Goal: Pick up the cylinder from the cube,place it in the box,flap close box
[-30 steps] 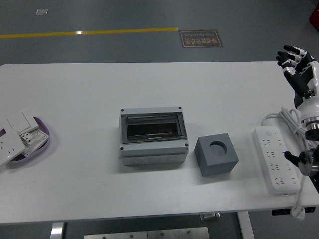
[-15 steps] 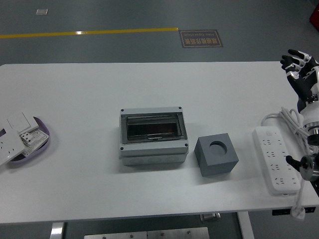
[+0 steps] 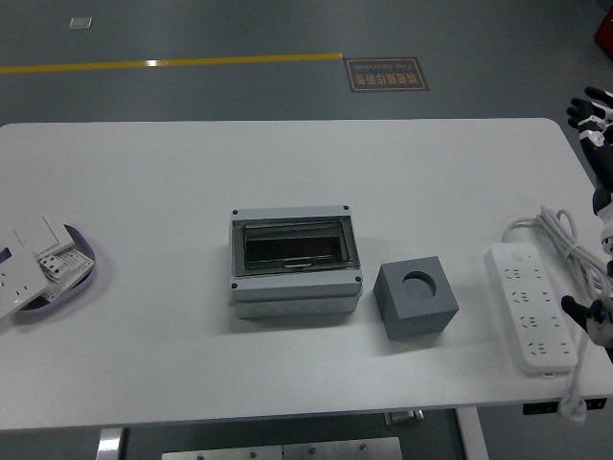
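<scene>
white bench [image 3: 144,172] with box [image 3: 295,261], cube [image 3: 415,298] and right robot hand [image 3: 596,120] at the far right edge.

the box sits mid-bench with its clear lid down; whether the cylinder lies inside cannot be told. just to its right, apart from it, stands the grey cube, its round top socket empty. the right robot hand is raised off the bench edge, fingers spread, holding nothing. a white power strip [image 3: 531,307] lies near that edge; wall switches rest on a purple tray [image 3: 84,266] at far left.
</scene>
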